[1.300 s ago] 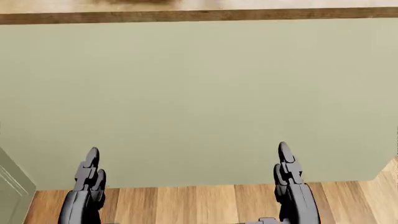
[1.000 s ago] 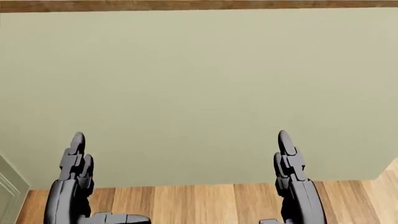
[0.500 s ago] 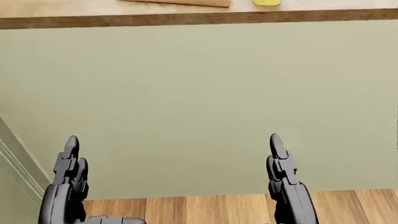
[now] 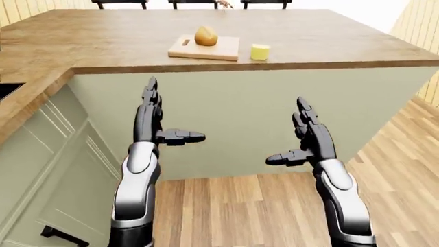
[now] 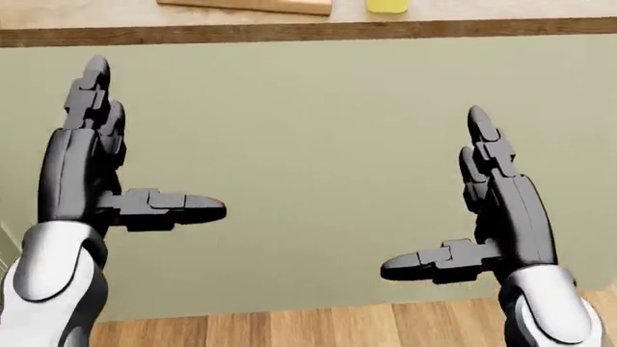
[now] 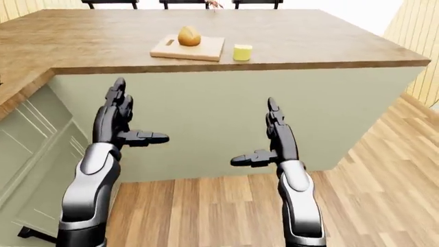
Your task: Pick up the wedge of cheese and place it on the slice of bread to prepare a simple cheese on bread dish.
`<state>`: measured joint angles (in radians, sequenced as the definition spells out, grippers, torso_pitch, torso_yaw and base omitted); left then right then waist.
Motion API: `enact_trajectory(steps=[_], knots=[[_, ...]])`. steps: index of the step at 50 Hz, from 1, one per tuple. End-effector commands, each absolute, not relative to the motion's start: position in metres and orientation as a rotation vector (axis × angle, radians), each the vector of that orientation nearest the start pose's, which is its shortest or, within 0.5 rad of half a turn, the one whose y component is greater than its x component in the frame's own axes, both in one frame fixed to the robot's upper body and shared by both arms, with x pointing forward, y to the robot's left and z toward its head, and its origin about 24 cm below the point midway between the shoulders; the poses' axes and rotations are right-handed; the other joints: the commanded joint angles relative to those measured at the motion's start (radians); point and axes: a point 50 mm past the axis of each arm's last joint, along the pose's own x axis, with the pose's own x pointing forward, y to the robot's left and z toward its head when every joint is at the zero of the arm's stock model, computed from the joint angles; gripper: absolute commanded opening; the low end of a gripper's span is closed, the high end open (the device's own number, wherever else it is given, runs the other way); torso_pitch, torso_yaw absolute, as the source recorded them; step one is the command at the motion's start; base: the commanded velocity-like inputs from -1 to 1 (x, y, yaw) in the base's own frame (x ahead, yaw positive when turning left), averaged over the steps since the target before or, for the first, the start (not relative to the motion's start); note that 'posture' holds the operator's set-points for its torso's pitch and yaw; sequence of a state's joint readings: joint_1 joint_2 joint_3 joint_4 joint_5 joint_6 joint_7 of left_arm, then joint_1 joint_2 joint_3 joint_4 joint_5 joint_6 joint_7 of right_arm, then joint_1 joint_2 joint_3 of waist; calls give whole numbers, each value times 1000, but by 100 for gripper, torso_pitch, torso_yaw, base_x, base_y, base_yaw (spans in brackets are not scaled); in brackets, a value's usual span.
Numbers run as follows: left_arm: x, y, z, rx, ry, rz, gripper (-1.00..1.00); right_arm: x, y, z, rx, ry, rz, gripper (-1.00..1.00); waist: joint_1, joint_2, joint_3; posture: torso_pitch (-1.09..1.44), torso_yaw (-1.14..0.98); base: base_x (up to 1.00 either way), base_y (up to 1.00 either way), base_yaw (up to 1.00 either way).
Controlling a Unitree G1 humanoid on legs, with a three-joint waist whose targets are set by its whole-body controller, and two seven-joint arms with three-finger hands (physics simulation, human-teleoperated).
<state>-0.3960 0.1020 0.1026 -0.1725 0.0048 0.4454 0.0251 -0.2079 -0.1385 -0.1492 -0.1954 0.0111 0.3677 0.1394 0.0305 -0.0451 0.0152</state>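
On the wooden counter (image 4: 103, 46), the cheese (image 4: 260, 52) sat just beside a cutting board (image 4: 206, 49) carrying the bread (image 4: 206, 36), while the left hand (image 4: 152, 116) and right hand (image 4: 305, 139) hung below, fingers spread, empty.

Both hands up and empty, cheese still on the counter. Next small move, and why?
Probably reach the right hand up toward the cheese; it sits on the counter right of the cutting board holding the bread, nearer that hand, and both hands are open and below the countertop.
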Motion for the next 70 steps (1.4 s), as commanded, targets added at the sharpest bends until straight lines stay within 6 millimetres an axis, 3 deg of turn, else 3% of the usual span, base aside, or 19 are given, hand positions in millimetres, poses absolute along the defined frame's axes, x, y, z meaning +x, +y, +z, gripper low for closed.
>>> enact_trajectory(steps=[1, 10, 27, 32, 33, 35, 38, 41, 42, 45, 51, 53, 55, 56, 57, 58, 66, 68, 70], knots=[[317, 161, 158, 87, -125, 28, 100, 291, -191, 129, -140, -70, 20, 100, 0, 9, -10, 0, 0, 0, 0, 0], [333, 165, 197, 113, -141, 29, 100, 314, -200, 173, -115, -98, 15, 100, -28, 41, -21, 0, 0, 0, 0, 0], [353, 174, 268, 143, -186, 50, 100, 337, -201, 247, -181, -115, 51, 100, -29, 31, -16, 0, 0, 0, 0, 0], [351, 173, 272, 152, -199, 52, 100, 336, -198, 254, -196, -125, 63, 100, -28, 31, -12, 0, 0, 1, 0, 0], [351, 173, 273, 152, -199, 53, 100, 336, -198, 254, -197, -125, 63, 100, -28, 38, -30, 0, 0, 5, 0, 0], [351, 173, 273, 151, -199, 55, 100, 336, -198, 254, -198, -124, 64, 100, -27, 39, -15, 0, 0, 9, 0, 0], [351, 173, 273, 152, -201, 56, 100, 337, -197, 253, -198, -123, 69, 100, -26, 28, -2, 0, 0, 16, 0, 0], [352, 174, 272, 153, -200, 59, 100, 337, -197, 252, -201, -120, 71, 100, -24, -12, 8, 0, 0, 16, 0, 0], [351, 175, 273, 149, -201, 60, 100, 337, -197, 253, -201, -120, 72, 100, -22, 5, 2, 0, 0, 17, 0, 0], [350, 175, 272, 145, -200, 58, 100, 338, -196, 252, -203, -118, 74, 100, -22, -5, -3, 0, 0, 16, 0, 0], [351, 175, 273, 141, -201, 60, 100, 339, -195, 251, -206, -115, 77, 100, -24, 33, 9, 0, 0, 17, 0, 0], [351, 175, 272, 141, -201, 61, 100, 339, -195, 251, -207, -114, 79, 100, -30, 62, 6, 0, 0, 17, 0, 0], [351, 175, 271, 142, -199, 61, 100, 339, -195, 249, -207, -112, 79, 100, -38, 113, -5, 0, 0, 16, 0, 0], [352, 175, 271, 142, -199, 61, 100, 340, -195, 250, -206, -112, 80, 100, -46, 119, -18, 0, 0, 16, 0, 0], [352, 175, 271, 142, -198, 61, 100, 340, -195, 250, -206, -112, 80, 100, -32, 101, -8, 0, 0, 17, 0, 0], [352, 175, 270, 142, -198, 61, 100, 340, -195, 250, -206, -111, 80, 100, -37, 115, -1, 0, 0, 17, 0, 0], [352, 174, 270, 142, -197, 60, 100, 340, -196, 248, -205, -109, 81, 100, -23, 51, 1, 0, 0, 17, 0, 0], [352, 174, 270, 142, -196, 60, 100, 339, -196, 248, -205, -108, 81, 100, -18, 18, -3, 0, 0, 16, 0, 0], [352, 174, 270, 143, -197, 59, 100, 339, -197, 248, -206, -107, 80, 100, -14, -44, -17, 0, 0, 17, 0, 0]])
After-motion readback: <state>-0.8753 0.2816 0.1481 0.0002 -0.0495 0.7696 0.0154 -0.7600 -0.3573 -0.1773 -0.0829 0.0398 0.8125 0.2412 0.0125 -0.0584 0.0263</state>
